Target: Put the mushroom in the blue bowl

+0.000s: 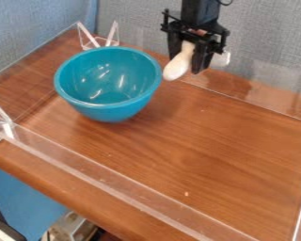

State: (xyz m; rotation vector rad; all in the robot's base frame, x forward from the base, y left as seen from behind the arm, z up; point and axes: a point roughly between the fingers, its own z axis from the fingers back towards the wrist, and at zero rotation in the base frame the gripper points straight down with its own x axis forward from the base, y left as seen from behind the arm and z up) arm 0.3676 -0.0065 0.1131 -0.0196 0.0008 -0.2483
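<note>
The turquoise-blue bowl [108, 83] sits on the wooden table at the back left, empty. My black gripper [188, 56] hangs above the table just right of the bowl's rim, shut on the mushroom [177, 64]. Only the cream-white stem shows, slanting down to the left below the fingers; the reddish-brown cap is hidden between them. The mushroom is in the air, a little right of and above the bowl's right edge.
A clear acrylic wall [140, 169] rims the table [203, 132] along the front and sides. A clear bracket [98, 38] stands at the back left corner behind the bowl. A blue-grey wall is behind.
</note>
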